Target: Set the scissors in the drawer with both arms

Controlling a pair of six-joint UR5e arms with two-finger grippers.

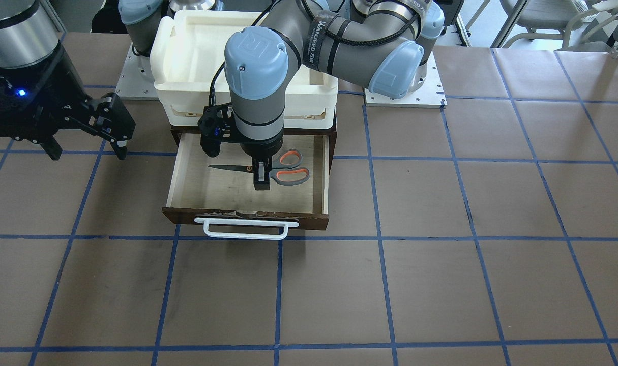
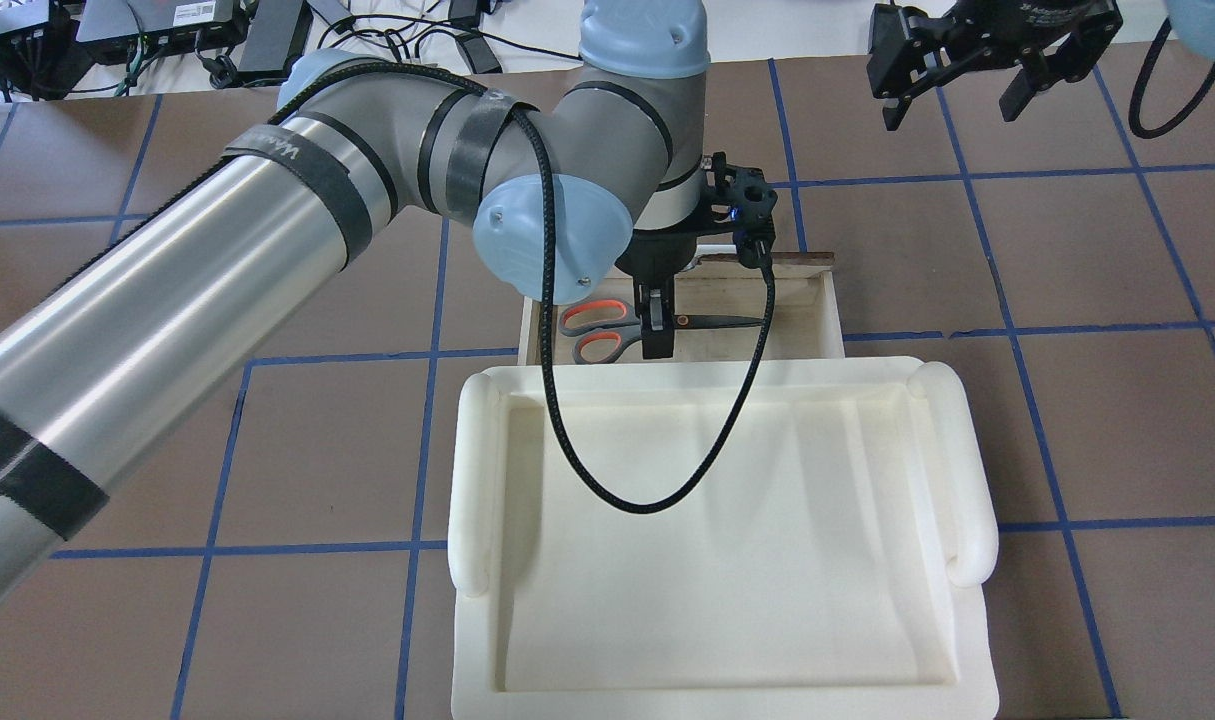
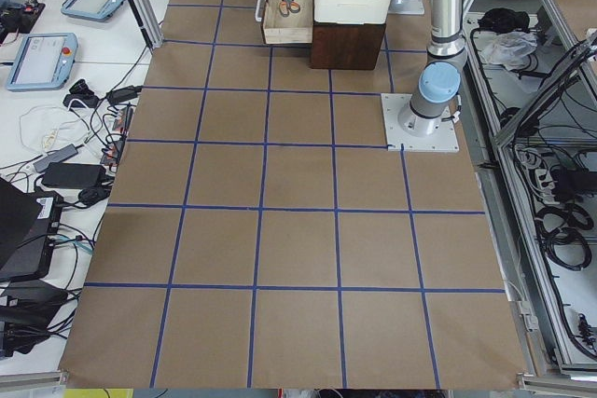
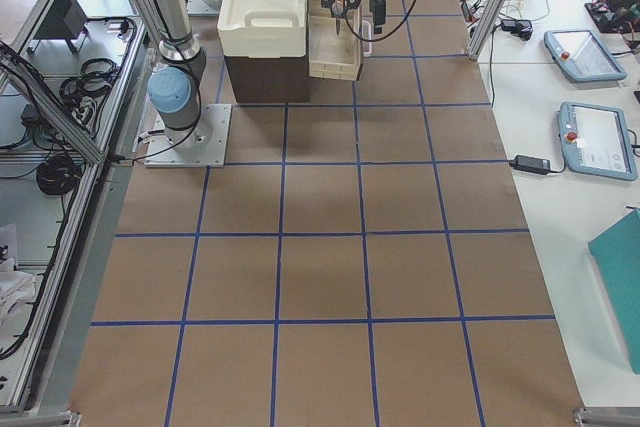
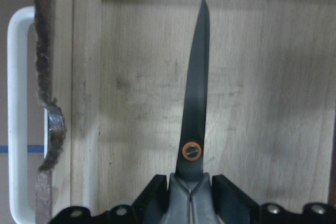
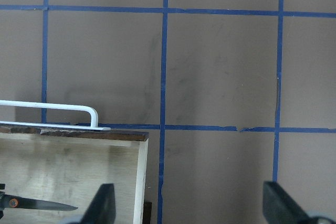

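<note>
Scissors [image 1: 279,172]: small, light, rigid. Metal blades are slick, so the best hold is judged to be the plastic neck just behind the pivot, not the blade. L gripper [image 1: 261,178] clamps exactly there. Wrist view shows fingers [image 5: 226,195] pressed on both sides of the grey neck, blades shut.

Scissors sit inside the open drawer [image 1: 325,173], approx. mid-floor, loops toward robot's L, tip toward R. Resting on the plywood or just above it: cannot tell.

L arm reaches across, wrist vertical, tool pointing straight down. R gripper [image 2: 949,105] is spread wide and empty, above the table off the drawer's front-R corner, well apart.
</note>
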